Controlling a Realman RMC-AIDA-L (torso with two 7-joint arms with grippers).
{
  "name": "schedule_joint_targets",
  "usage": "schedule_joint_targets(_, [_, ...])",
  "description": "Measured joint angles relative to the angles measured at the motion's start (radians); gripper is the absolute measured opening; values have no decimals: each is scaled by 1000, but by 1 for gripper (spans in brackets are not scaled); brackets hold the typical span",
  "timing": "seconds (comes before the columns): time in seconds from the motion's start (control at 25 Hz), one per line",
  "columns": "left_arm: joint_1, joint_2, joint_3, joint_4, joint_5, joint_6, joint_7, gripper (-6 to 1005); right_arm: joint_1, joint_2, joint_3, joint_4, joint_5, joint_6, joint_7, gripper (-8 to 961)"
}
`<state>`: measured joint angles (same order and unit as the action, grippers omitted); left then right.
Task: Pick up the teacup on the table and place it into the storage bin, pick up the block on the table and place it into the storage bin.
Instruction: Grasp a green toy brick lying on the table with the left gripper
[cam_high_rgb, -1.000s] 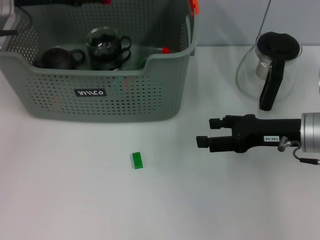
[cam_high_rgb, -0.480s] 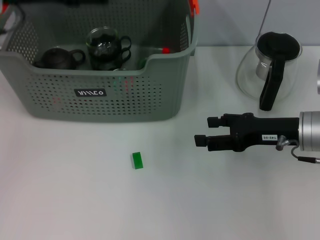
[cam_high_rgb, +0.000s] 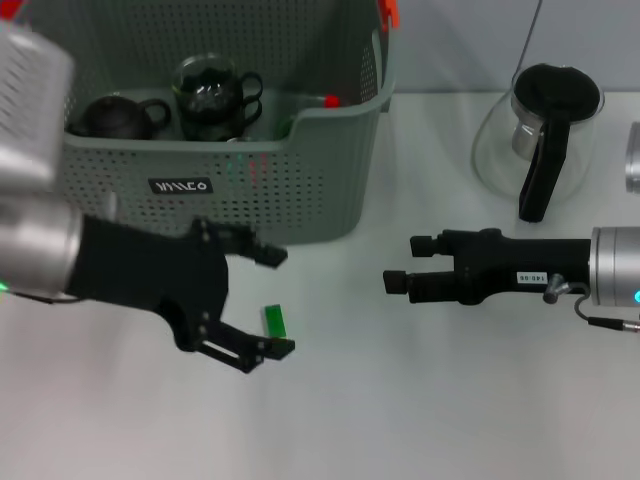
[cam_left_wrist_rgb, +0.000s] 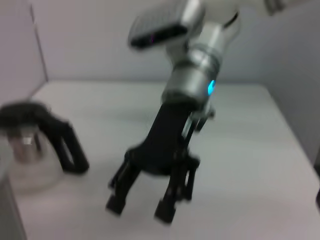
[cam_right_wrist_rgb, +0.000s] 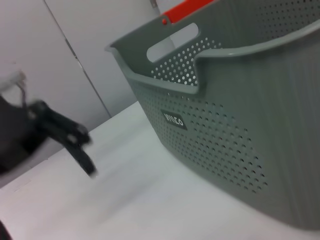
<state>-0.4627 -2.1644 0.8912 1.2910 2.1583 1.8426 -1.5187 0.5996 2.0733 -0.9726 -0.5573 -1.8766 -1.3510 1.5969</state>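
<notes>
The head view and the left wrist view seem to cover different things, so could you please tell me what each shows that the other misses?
Only the head view shows the storage bin with dark teaware inside, the green block on the table, and the left gripper, open well above the block. The left wrist view adds more of the right arm and of the table beyond it. Both show the right gripper, open, and the glass pitcher.

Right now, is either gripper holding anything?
Nothing is held: left gripper is open well above the small green block; right gripper is open and empty.
</notes>
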Motion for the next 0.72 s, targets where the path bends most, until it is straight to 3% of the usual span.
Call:
schedule_joint_targets(0.4, [-26,-3,215,-268,150,-429,17,903,1,2,-4,1,-2,9,0,885])
schedule_joint_targets(0.72, [-57,-5,256,-368,161,-580,10,882,-1,2,-1,1,-3,9,0,884])
